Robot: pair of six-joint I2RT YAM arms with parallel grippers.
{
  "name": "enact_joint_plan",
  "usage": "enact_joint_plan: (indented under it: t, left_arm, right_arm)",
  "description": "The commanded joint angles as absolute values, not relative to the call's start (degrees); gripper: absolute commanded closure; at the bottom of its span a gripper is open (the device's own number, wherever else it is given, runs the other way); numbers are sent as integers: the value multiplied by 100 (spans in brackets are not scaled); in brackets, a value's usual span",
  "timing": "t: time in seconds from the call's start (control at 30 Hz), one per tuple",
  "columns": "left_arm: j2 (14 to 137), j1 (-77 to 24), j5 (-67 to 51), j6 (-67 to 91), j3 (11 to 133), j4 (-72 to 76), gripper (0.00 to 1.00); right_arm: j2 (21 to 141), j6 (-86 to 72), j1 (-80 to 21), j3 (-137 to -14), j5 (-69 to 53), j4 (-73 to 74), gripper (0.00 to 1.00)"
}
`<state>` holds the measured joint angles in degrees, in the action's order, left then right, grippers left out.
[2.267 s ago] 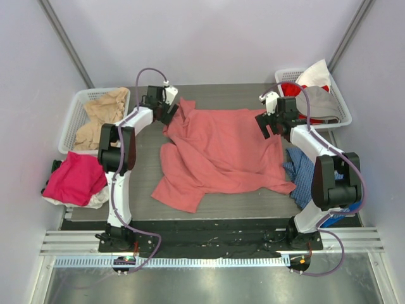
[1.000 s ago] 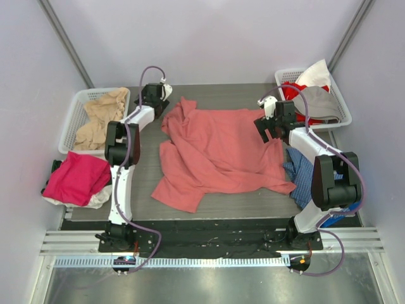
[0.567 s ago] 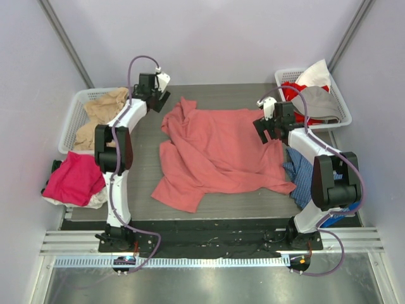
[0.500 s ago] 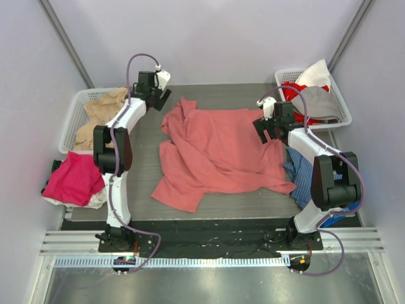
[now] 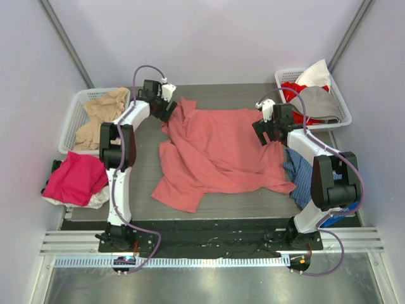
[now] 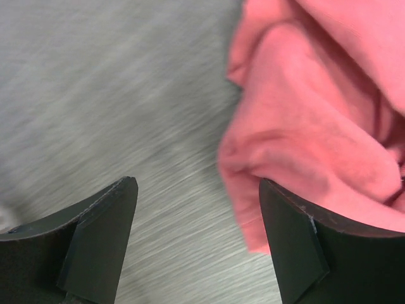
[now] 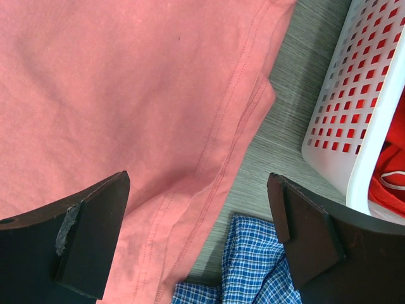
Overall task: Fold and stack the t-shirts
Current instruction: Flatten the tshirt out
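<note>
A salmon-red t-shirt (image 5: pixel 218 152) lies crumpled and partly spread on the grey table (image 5: pixel 142 171). My left gripper (image 5: pixel 167 110) hovers open at its far left corner. In the left wrist view the bunched cloth (image 6: pixel 316 126) reaches the right finger (image 6: pixel 316 240), and bare table shows between the jaws of the gripper (image 6: pixel 196 183). My right gripper (image 5: pixel 266 133) stands open over the shirt's right hem. In the right wrist view that gripper (image 7: pixel 197 177) is above the stitched edge of the shirt (image 7: pixel 126 82), holding nothing. More t-shirts lie around: beige (image 5: pixel 101 117), magenta-pink (image 5: pixel 74 177), red (image 5: pixel 292 88) and grey (image 5: pixel 319 104).
A white basket (image 5: pixel 71 120) at the far left holds the beige shirts. Another white basket (image 5: pixel 338 95) at the far right holds red, grey and white cloth; its wall (image 7: pixel 354 107) is close to my right gripper. A blue checked cloth (image 5: pixel 302 168) (image 7: pixel 253 259) lies at the table's right edge.
My left gripper lifted away toward the left basket, then came back down to the shirt's far left corner. The right arm and the shirt have hardly moved.
</note>
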<state>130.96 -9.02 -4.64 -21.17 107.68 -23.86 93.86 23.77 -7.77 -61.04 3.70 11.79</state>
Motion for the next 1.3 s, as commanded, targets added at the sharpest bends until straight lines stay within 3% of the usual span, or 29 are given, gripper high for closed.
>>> enact_joint_plan:
  t: [0.0,0.1,0.2,0.3,0.33,0.4,1.27]
  left_arm:
    - [13350,-914,-1142,-1995,11311,-2751,18]
    - [13552,-914,-1239,-2074,11557,-2909,26]
    - [13711,-914,-1248,-2135,11751,-3032,41]
    - [13816,-914,-1292,-2171,11883,-3094,65]
    - [13825,-914,-1292,-2171,11909,-3102,81]
    - [13860,-914,-1275,-2171,11909,-3085,100]
    - [13527,-695,1107,-3515,11268,-2241,100]
  right_arm:
    - [9176,2312,-800,-6073,308,1037,2]
    - [9141,2320,-809,-6021,308,1037,2]
    - [9123,2329,-800,-5986,290,1037,3]
    - [9132,2320,-809,-5977,273,1055,4]
    - [9149,2320,-809,-5968,264,1063,5]
    - [9158,2311,-800,-5959,246,1072,5]
    - [9237,2277,-809,-6029,351,1099,8]
